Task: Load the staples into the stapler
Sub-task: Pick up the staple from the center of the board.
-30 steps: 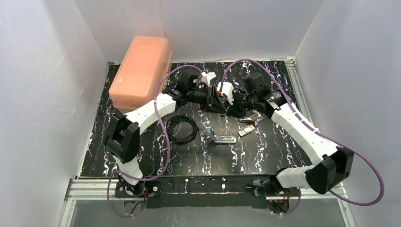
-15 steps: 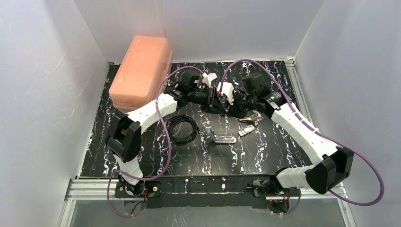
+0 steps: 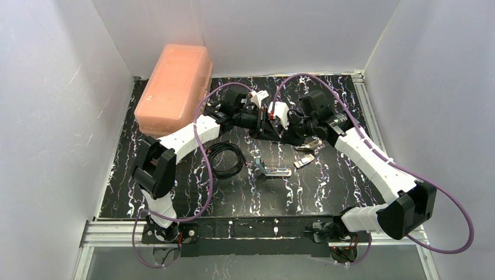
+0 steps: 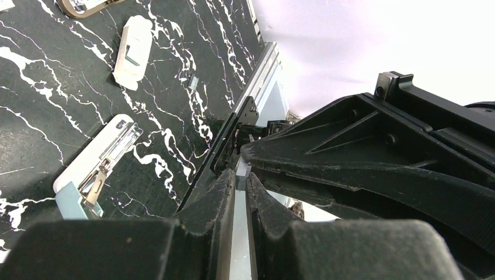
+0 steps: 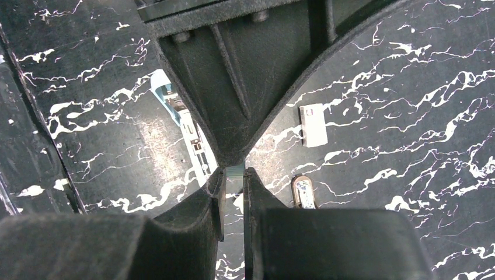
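Note:
My left gripper (image 3: 268,123) and right gripper (image 3: 275,126) meet tip to tip above the back middle of the table. A thin silvery strip, the staples (image 4: 243,169), sits between the left fingers, which are shut on it (image 4: 241,178). The right gripper (image 5: 233,174) pinches the same strip (image 5: 234,171) at its very tips. The stapler (image 3: 272,170) lies hinged open on the mat in front of both grippers, apart from them. Its light-blue shell and silver channel show in the left wrist view (image 4: 96,175) and partly behind the left gripper in the right wrist view (image 5: 184,128).
A small white block (image 3: 304,161) and a tan, round-ended thing with metal parts lie right of the stapler. A coiled black cable (image 3: 225,158) lies to its left. A pink plastic box (image 3: 175,87) stands at the back left. White walls enclose the mat.
The left jaws have narrowed onto the strip. The left arm's elbow has shifted slightly. The right arm and the things on the mat stay put.

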Motion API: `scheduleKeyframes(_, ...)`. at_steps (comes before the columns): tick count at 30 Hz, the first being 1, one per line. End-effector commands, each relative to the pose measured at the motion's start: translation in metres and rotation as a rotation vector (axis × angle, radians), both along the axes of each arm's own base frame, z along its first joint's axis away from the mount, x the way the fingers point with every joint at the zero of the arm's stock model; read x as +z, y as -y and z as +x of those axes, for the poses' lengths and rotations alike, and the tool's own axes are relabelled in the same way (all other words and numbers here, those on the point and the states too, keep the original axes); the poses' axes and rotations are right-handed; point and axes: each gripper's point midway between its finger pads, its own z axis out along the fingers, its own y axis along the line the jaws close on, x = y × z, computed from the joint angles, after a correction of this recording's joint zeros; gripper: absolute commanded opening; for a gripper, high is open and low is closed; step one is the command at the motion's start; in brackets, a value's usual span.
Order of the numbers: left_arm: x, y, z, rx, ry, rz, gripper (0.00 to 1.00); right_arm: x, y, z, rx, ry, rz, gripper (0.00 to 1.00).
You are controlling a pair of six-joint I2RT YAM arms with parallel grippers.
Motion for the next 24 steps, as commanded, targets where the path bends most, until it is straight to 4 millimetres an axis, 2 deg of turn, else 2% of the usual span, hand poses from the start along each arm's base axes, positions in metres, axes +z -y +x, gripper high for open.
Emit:
scheduleKeyframes(1, 0.016, 0.006, -0.008, -0.048, 0.001, -0.052, 0.09, 0.011, -0.001, 0.006, -0.009, 0.06, 0.036, 0.14)
scheduleKeyframes(8, 0.015, 0.006, -0.008, -0.051, 0.004, -0.053, 0.0, 0.01, 0.001, 0.006, -0.015, 0.068, 0.032, 0.2)
scheduleKeyframes(11, 0.015, 0.005, -0.009, -0.053, 0.012, -0.049, 0.0, 0.011, 0.002, 0.006, -0.018, 0.072, 0.031, 0.24)
scheduleKeyframes(14, 0.015, 0.004, -0.009, -0.059, 0.029, -0.046, 0.0, 0.012, 0.002, 0.006, -0.019, 0.077, 0.032, 0.31)
scheduleKeyframes(19, 0.017, -0.001, -0.011, -0.081, 0.087, -0.041, 0.0, 0.013, 0.004, 0.006, -0.025, 0.082, 0.03, 0.49)
scheduleKeyframes(24, 0.019, -0.007, -0.01, -0.107, 0.165, -0.043, 0.0, 0.016, 0.004, -0.004, 0.008, 0.065, 0.049, 0.56)
